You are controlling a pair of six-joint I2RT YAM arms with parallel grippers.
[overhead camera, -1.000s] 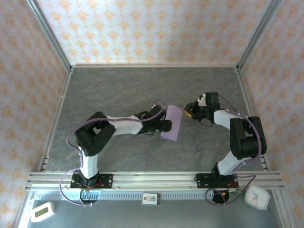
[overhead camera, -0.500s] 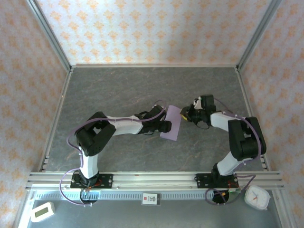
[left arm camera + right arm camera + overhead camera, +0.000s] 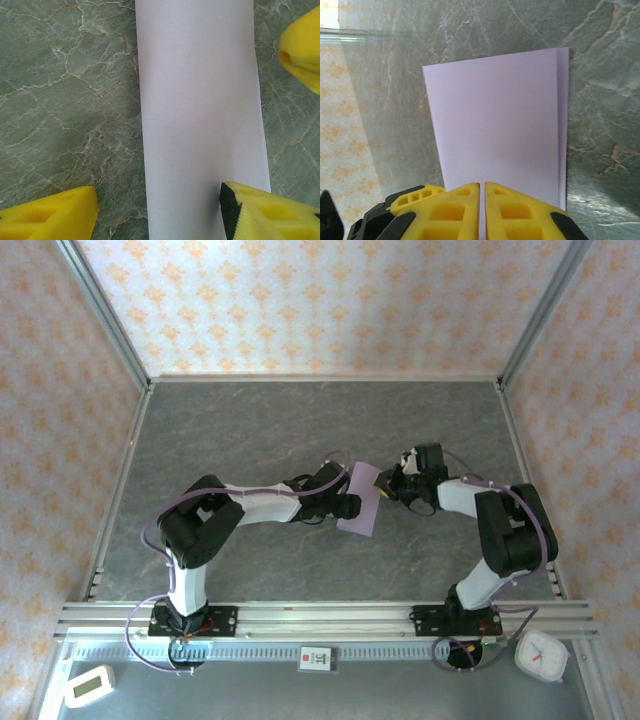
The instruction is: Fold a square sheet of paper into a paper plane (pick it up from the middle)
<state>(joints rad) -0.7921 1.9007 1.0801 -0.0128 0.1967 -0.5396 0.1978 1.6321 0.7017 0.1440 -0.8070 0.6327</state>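
The lavender sheet of paper (image 3: 362, 499) lies flat on the table, folded into a narrow rectangle; two layers show at one edge (image 3: 563, 125). My left gripper (image 3: 347, 504) is open and low over the strip (image 3: 200, 110). One fingertip (image 3: 65, 215) is on the bare table, and the other (image 3: 260, 212) rests on the paper. My right gripper (image 3: 386, 483) is shut, its closed fingertips (image 3: 470, 200) at the near edge of the paper (image 3: 495, 120). Its yellow finger (image 3: 302, 47) shows beside the strip.
The grey marbled table (image 3: 250, 430) has metal rails along its sides and patterned walls around it. A white timer (image 3: 88, 686) and a small clock (image 3: 541, 655) sit beyond the front rail, near the arm bases.
My right gripper has moved left, from just off the paper's right edge to its upper right edge. The left gripper and the paper have stayed put.
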